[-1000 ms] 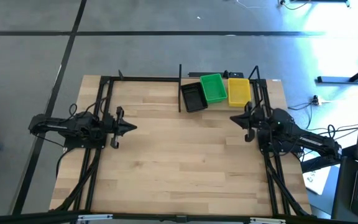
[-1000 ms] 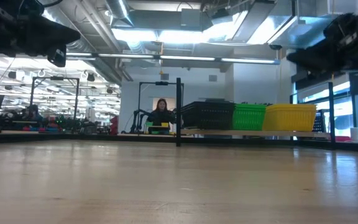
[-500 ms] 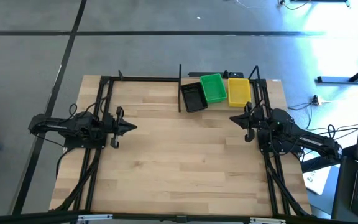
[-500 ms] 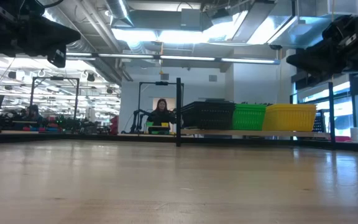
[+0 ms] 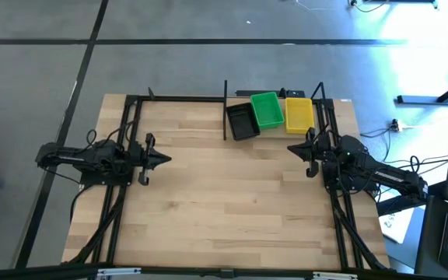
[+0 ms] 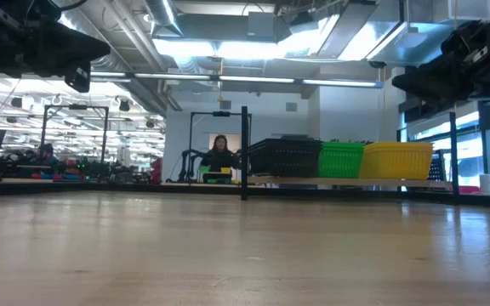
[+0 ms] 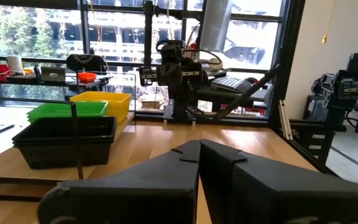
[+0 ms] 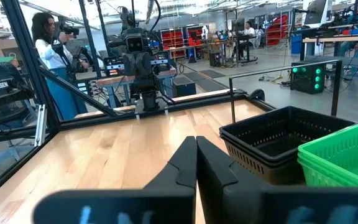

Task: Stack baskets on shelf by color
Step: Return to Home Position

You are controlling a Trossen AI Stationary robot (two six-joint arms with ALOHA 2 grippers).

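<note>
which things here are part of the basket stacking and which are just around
Job: black baskets, green baskets, yellow baskets, shelf, left gripper, right gripper, both shut.
Just around: person, floor cable.

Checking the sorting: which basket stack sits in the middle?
The green stack, flanked by the black stack on one side and the yellow stack on the other.

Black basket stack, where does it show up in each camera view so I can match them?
High view: the black basket stack sits upper middle, left of the green stack.
Low view: black basket stack in the middle distance, left of the green stack.
Left wrist view: black basket stack nearest the camera, green stack behind it.
Right wrist view: black basket stack just beyond the green stack.
Shared landmark: the green stack beside it.
</note>
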